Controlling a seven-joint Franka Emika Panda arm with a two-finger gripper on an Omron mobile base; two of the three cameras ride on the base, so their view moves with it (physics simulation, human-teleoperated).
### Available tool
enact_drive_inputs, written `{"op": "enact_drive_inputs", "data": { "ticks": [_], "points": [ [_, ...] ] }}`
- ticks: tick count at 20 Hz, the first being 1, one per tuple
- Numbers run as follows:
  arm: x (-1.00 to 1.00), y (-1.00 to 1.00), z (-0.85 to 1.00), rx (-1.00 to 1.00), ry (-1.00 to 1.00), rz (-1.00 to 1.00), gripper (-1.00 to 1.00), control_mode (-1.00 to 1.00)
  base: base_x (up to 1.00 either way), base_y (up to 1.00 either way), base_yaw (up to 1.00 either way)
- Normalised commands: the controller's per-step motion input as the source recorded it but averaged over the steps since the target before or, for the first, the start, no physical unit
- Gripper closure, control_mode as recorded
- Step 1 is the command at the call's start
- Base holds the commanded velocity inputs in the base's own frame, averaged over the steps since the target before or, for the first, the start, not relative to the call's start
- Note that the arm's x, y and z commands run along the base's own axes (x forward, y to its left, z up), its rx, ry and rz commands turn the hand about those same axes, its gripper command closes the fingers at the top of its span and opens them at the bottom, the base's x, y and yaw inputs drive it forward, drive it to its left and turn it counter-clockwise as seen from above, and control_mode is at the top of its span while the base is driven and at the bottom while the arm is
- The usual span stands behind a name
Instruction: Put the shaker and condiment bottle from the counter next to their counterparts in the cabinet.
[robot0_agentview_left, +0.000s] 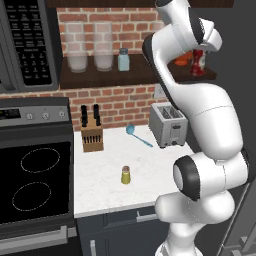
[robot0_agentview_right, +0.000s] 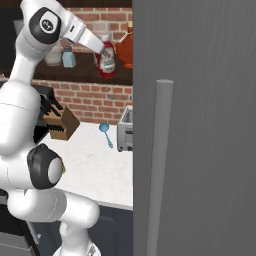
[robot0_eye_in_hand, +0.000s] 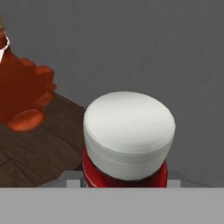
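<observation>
The red condiment bottle with its white cap stands upright at the right end of the dark wooden cabinet shelf. My gripper is shut on its body below the cap, from the side. The squat orange-red flask sits just beside the bottle. Further left on the shelf is the pale blue shaker. The yellow-green shaker stands upright on the white counter, far below the gripper.
Two glass jars stand left on the shelf. On the counter are a toaster, a knife block and a blue spoon. A microwave hangs over the stove. A grey door panel blocks the right.
</observation>
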Motion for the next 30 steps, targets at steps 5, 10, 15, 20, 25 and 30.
{"op": "enact_drive_inputs", "data": {
  "ticks": [5, 10, 15, 20, 25, 30],
  "points": [
    [0.03, -0.01, 0.0, 0.08, 0.0, 0.0, 1.0, -1.0, 0.0, 0.0, 0.0],
    [0.15, 0.0, 0.0, 0.03, 0.0, 0.0, 1.0, -1.0, 0.0, 0.0, 0.0],
    [0.32, 0.0, 0.0, 0.0, 0.0, 0.0, 1.0, -1.0, 0.0, 0.0, 0.0],
    [0.38, -0.05, 0.0, 0.0, 0.0, 0.02, 1.0, -1.0, 0.0, 0.0, 0.0],
    [0.28, -0.09, -0.01, 0.0, -0.03, 0.03, 1.0, -1.0, 0.0, 0.0, 0.0],
    [0.14, -0.07, -0.11, 0.0, -0.03, 0.05, 1.0, -1.0, 0.0, 0.0, 0.0]
  ]
}}
